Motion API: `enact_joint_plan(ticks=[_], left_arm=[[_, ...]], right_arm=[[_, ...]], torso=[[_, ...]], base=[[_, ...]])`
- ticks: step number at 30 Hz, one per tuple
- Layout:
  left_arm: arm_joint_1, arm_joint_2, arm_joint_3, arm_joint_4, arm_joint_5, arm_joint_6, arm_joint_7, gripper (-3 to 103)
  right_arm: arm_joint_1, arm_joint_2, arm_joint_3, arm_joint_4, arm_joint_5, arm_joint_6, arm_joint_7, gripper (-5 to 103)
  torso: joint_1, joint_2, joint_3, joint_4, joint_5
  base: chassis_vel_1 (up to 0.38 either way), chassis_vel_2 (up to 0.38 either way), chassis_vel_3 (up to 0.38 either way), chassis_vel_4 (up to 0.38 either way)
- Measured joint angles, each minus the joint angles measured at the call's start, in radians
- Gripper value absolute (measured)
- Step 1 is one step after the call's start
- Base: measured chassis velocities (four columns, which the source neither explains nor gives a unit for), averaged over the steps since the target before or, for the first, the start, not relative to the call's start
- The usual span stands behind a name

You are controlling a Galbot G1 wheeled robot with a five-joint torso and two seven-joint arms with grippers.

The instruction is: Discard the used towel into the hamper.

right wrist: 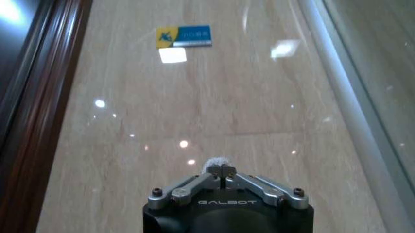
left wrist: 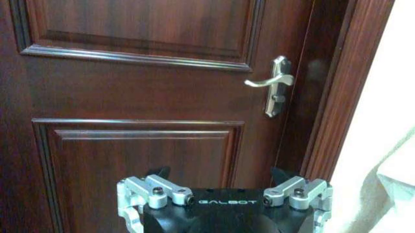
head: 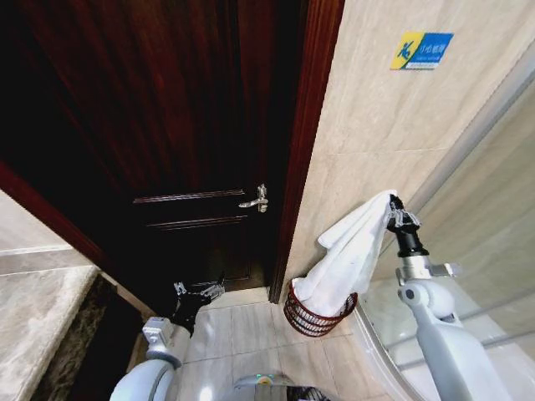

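Right gripper [head: 391, 205]: up high by the tiled wall, jaws pinched tight on the top corner of the towel [head: 347, 255].
Towel: hanging down from that pinch, long axis slanting down and leftward, its lower end already inside the hamper [head: 313, 320].
Hamper: on the floor against the wall, just beside the door frame, below and a touch left of the jaws.
Key relation: the drop runs almost straight down; I'd judge a release lands it in.
Left gripper [head: 199, 290]: low by the door [left wrist: 136, 87], jaws spread, idle.

Right claw [head: 392, 203] raised, pinched closed.
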Motion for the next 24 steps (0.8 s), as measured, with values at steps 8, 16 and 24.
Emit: enact_joint_plan(ticks=[8, 16, 24], left_arm=[[0.000, 0.000, 0.000, 0.000, 0.000, 0.000, 0.000, 100], [0.000, 0.000, 0.000, 0.000, 0.000, 0.000, 0.000, 100], [0.000, 0.000, 0.000, 0.000, 0.000, 0.000, 0.000, 100]], right_arm=[[-0.068, 0.040, 0.033, 0.142, -0.038, -0.015, 0.062, 0], [-0.088, 0.058, 0.065, 0.214, -0.047, -0.028, 0.093, 0], [-0.129, 0.077, 0.123, 0.261, -0.040, -0.028, 0.117, 0]], torso=[[0.000, 0.000, 0.000, 0.0000, 0.0001], [0.000, 0.000, 0.000, 0.0000, 0.0001], [0.000, 0.000, 0.000, -0.0001, 0.0002]], base=[[0.000, 0.000, 0.000, 0.000], [0.000, 0.000, 0.000, 0.000], [0.000, 0.000, 0.000, 0.000]])
